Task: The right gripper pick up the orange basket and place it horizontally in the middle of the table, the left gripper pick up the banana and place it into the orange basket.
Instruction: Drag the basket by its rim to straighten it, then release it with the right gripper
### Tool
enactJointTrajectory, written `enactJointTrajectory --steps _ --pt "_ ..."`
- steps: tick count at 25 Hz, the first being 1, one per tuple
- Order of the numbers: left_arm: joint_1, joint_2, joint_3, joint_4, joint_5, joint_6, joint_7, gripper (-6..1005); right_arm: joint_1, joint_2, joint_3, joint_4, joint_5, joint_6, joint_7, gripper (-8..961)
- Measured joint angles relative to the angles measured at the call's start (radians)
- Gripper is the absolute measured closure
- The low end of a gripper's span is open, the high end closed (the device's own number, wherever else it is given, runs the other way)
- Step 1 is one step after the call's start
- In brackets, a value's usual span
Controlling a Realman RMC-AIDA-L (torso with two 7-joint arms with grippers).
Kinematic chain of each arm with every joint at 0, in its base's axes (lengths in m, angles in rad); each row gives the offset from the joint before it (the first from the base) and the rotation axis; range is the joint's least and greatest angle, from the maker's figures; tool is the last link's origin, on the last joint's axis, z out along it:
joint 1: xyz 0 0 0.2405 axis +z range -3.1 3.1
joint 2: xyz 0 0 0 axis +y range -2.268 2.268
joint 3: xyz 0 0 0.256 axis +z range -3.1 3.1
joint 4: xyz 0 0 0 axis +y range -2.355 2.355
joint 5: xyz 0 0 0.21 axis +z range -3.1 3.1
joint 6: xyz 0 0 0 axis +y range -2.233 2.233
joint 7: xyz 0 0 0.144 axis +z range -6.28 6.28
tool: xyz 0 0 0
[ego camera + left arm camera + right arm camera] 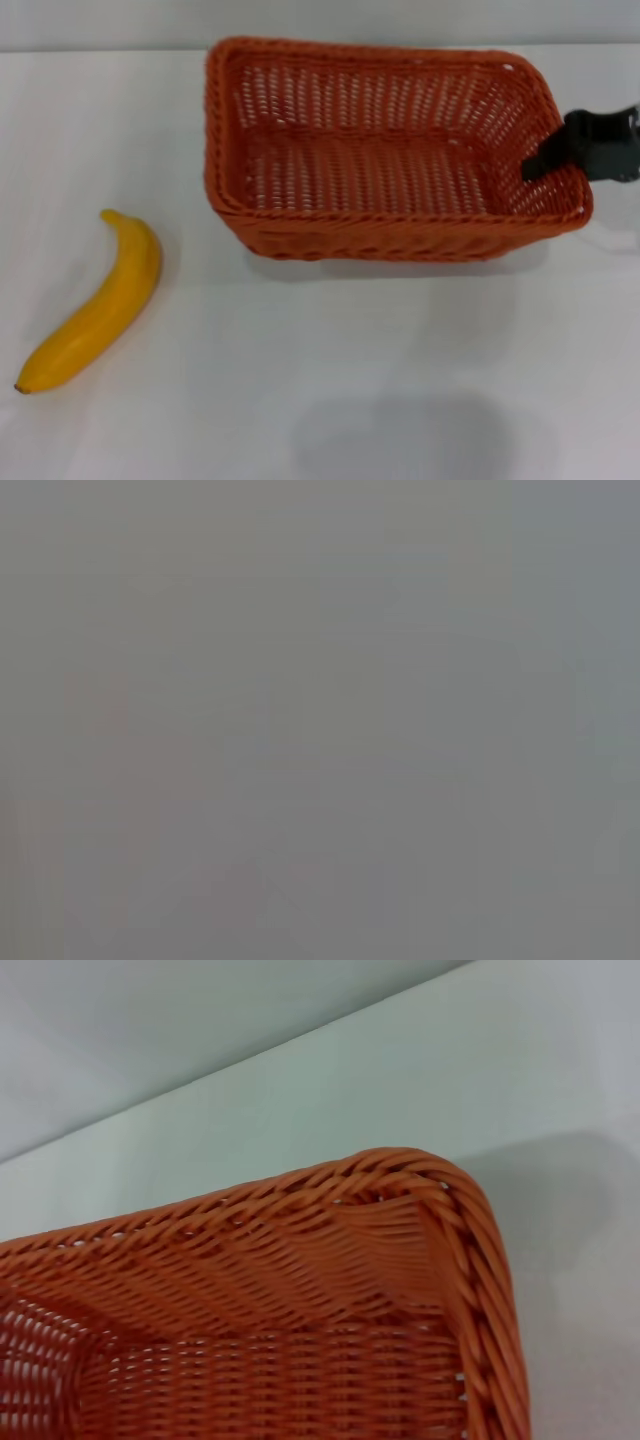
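Large rectangular orange-red woven wicker-style basket (395,150) sits on the plain white smooth table (330,370), in the far half, centre to right in head view. Long axis runs left-right, roughly parallel w/ table's far edge, slightly skewed: right end sits a bit nearer the robot than the left end. Opening faces up, inside is bare weave.

Right pincer (540,165), black fingers on a dark grey block, comes in from the right frame edge and is at the basket's right short-side rim, black tip overlapping the braided rim. Can't tell if it's clamped on the rim or only touching; finger gap not visible. Right wrist view shows only a rounded basket corner (300,1310) w/ braided rim close up, white table beyond it, own fingers not seen.

Single smooth curved yellow banana (95,305) lies flat on table at the left, well apart from basket. Long axis diagonal: dark tip toward near-left, stem end toward far-right, pointing roughly at basket's near-left corner. Curve bulges to the right.

Room: wide bare table strip between banana and basket, and across the whole near side in front of basket. Basket's far rim is close to table's far edge. Faint grey shadow patch on table near centre-bottom.

Left pincer not seen in head view; left wrist view is uniform grey, nothing readable.
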Motion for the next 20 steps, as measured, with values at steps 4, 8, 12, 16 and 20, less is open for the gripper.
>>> enactJointTrajectory --steps 4,8,12,16,20 --pt "-0.023 0.0 0.0 -0.014 -0.002 -0.007 0.0 316 -0.039 0.0 -0.055 -0.034 0.017 0.013 0.001 820" --pt "-0.042 0.0 0.0 -0.019 -0.003 -0.012 0.0 316 -0.061 0.0 -0.139 -0.078 0.021 0.021 0.002 819" --pt "-0.046 0.0 0.0 -0.02 -0.003 -0.013 0.0 317 -0.068 0.0 -0.184 -0.085 0.041 0.023 0.002 818" --pt "-0.043 -0.001 0.0 -0.02 -0.003 -0.014 0.0 317 -0.075 -0.003 -0.229 -0.085 0.067 0.023 0.001 817" --pt "-0.041 -0.003 0.001 -0.017 -0.003 -0.014 0.0 318 -0.069 -0.009 -0.243 -0.081 0.086 0.015 0.0 816"
